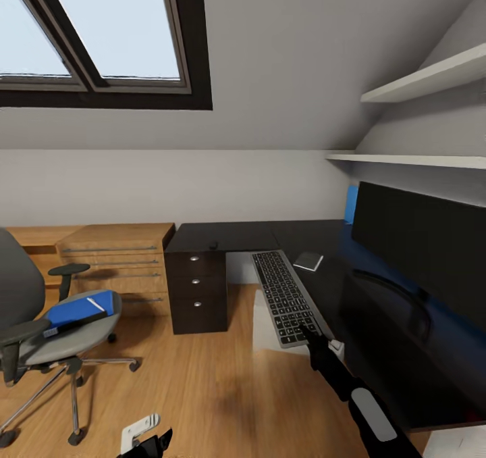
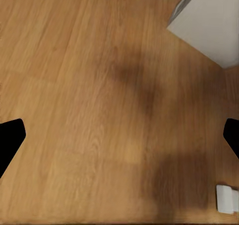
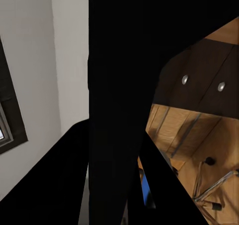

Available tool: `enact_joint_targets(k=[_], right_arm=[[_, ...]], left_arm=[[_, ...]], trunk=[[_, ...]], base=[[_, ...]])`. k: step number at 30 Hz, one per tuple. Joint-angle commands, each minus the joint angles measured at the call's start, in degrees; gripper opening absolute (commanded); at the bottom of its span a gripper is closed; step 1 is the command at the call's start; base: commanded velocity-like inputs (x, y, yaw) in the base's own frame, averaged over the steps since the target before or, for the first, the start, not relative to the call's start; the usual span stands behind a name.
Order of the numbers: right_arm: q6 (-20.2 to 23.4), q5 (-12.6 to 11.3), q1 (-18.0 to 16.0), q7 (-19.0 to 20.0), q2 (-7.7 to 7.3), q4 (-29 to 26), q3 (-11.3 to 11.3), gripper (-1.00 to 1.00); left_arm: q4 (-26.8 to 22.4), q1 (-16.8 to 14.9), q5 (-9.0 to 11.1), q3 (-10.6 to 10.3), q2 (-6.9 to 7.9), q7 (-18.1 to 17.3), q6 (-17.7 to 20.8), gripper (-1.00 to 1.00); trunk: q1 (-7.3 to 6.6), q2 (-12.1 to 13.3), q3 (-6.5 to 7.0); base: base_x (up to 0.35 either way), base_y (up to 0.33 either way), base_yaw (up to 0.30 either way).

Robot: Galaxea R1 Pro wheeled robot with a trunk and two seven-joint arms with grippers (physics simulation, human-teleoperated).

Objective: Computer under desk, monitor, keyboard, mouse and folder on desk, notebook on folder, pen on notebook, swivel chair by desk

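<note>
Head camera first: the long black L-shaped desk (image 1: 223, 236) with three drawers and round silver knobs is my landmark. On its top lies the slim grey keyboard with black keys (image 1: 286, 297), its near end hanging past the desk's front edge, and my right claw (image 1: 312, 340) sits at that near end, touching the keyboard. My right wrist camera shows a broad black slab running between my fingers, so the claw looks closed on the keyboard. Behind the keyboard on the desk stands the very wide black flat monitor (image 1: 422, 242) on its round black foot. Just beside the keyboard's far end, on the monitor's side, lies the small thin notebook with a dark grey cover (image 1: 308, 261). Under the desk, below the keyboard, a plain light grey box-shaped computer (image 1: 264, 323) stands on the wooden floor (image 1: 202, 390).

Well apart from the desk, on the drawer side, stands the grey padded swivel chair with black armrests and chrome star base (image 1: 47, 329). The flat bright blue folder (image 1: 79, 309) lies on its seat. A light wooden drawer cabinet with long bar handles (image 1: 115, 259) stands just beside the desk's drawers.

My left claw (image 2: 119, 135) hangs over bare floor, fingers spread wide, holding nothing.
</note>
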Motion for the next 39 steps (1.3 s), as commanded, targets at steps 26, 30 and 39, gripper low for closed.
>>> enact_joint_targets(k=[26,30,39], right_arm=[[0.51,-0.57,-0.04,0.05,-0.19,0.47,-0.09,-1.00],[0.55,-0.40,0.05,-0.69,0.04,0.58,-0.14,-1.00],[0.53,-0.04,0.05,0.37,-0.68,0.67,0.37,-1.00]], left_arm=[[-0.03,-0.05,0.51,0.29,-0.11,-0.34,0.52,1.00],[0.64,-0.06,0.65,0.95,-0.24,-0.11,-0.11,1.00],[0.78,-0.08,0.71,3.20,0.82,-0.15,-2.06,1.00]], trunk=[[-0.02,-0.04,-0.07],[-0.02,-0.04,-0.07],[-0.02,-0.04,-0.07]], base=[[-0.060,-0.052,0.000],[-0.060,-0.053,0.000],[0.000,0.000,0.000]])
